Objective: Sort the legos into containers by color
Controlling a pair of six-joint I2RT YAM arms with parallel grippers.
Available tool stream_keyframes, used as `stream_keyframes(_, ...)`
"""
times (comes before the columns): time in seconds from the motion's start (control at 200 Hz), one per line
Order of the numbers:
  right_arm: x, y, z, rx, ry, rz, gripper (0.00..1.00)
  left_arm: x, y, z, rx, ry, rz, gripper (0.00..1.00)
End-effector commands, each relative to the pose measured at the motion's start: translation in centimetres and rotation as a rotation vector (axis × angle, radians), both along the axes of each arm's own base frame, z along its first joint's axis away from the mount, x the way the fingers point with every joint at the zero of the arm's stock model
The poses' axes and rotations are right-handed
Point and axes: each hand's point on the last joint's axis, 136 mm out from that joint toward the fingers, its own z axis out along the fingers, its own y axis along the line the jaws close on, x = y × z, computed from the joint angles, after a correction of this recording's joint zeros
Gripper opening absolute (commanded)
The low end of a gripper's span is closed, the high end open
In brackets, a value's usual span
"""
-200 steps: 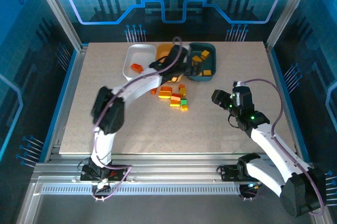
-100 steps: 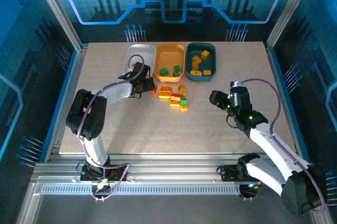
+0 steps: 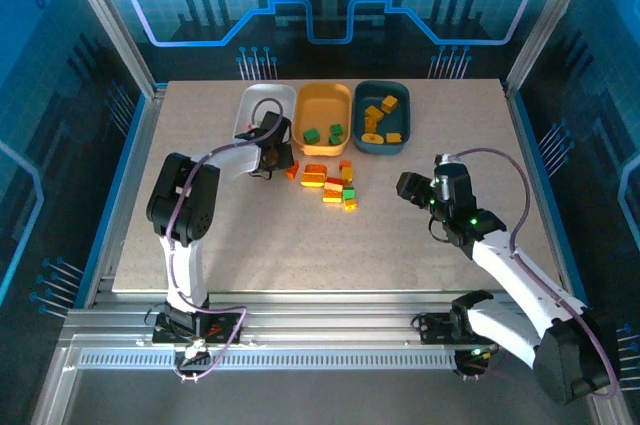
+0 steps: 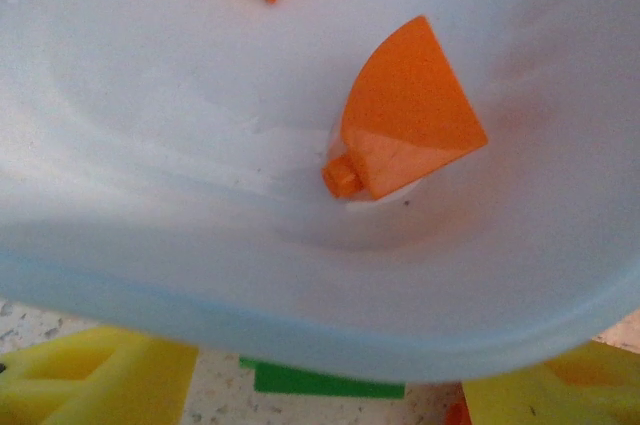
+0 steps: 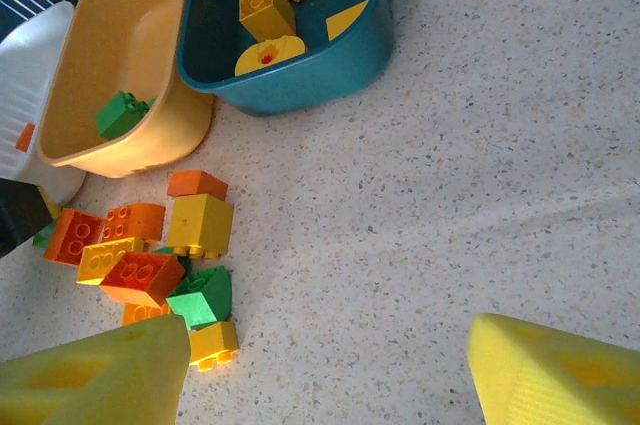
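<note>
The white tray, the orange-yellow tray and the dark teal tray stand side by side at the back. My left gripper is open at the white tray's near right corner. Its yellow fingertips are both outside the rim, looking in at an orange-red lego. A loose pile of legos lies in front of the trays. Green legos sit in the orange-yellow tray and yellow legos in the teal one. My right gripper is open, right of the pile, with bare table between its fingers.
The pile mixes orange-red, yellow and green bricks close together. A flat green patch shows on the table under the white tray's rim. Bare tabletop stretches in front of the pile. Metal frame posts stand at the table's corners.
My left arm has drawn back from over the orange-yellow tray to the white tray's near right corner. The right gripper has stayed in place.
</note>
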Motion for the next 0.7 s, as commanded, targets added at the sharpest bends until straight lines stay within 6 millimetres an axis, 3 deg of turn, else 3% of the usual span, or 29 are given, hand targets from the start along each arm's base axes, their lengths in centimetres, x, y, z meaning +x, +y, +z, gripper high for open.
stream_keyframes(0.0,0.2,0.2,0.5,-0.014,-0.026,0.009,0.75,-0.1,0.9,-0.8,0.051,0.035,0.003,0.68)
stream_keyframes(0.39,0.2,0.5,0.5,-0.017,-0.026,0.018,0.74,-1.1,0.7,-2.6,0.029,0.080,-0.006,0.60)
stream_keyframes(0.56,0.2,0.5,0.6,-0.016,-0.029,0.019,0.74,-2.5,-0.8,-3.4,-0.046,0.104,-0.030,0.67)
stream_keyframes(0.69,0.2,0.6,0.6,-0.017,-0.027,0.023,0.74,-3.4,-2.2,-3.3,-0.082,0.099,-0.064,0.79)
